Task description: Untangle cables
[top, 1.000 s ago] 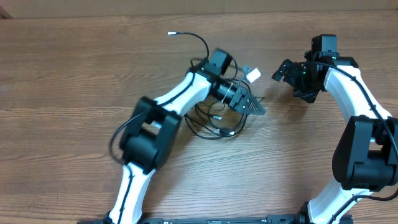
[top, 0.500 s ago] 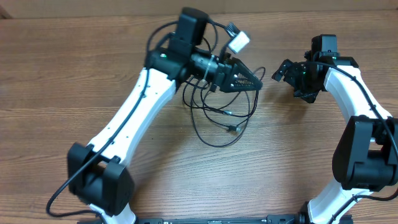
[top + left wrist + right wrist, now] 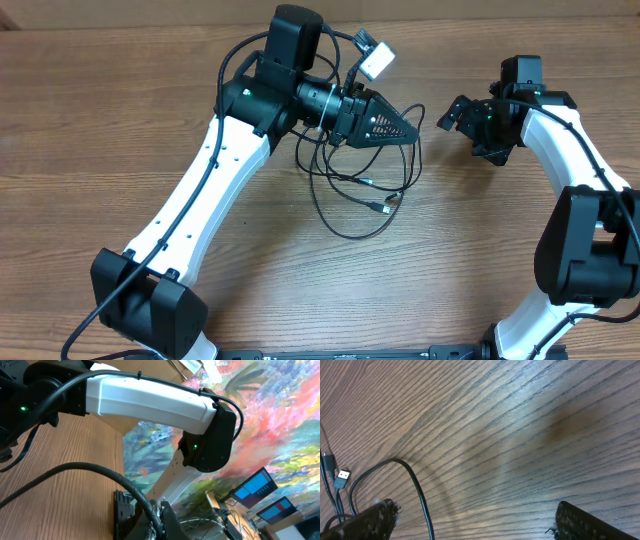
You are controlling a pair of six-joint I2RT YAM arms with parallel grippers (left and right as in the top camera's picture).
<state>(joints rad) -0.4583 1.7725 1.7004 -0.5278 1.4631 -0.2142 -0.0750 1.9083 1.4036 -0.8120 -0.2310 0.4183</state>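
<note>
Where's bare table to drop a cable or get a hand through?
Free: the wide table stretch left of the left arm; the front strip between both arm bases, below the cables. Crowded: centre-back, where the left gripper grips the cables and the open right gripper sits close by. The right arm fills the right edge.

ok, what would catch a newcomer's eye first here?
The left arm stretches diagonally across the wooden table. At its tip the left hand is shut, apparently pinching the cables, whose black loops sprawl toward the table's middle. The right hand sits wide open just to the right, apart from them.
</note>
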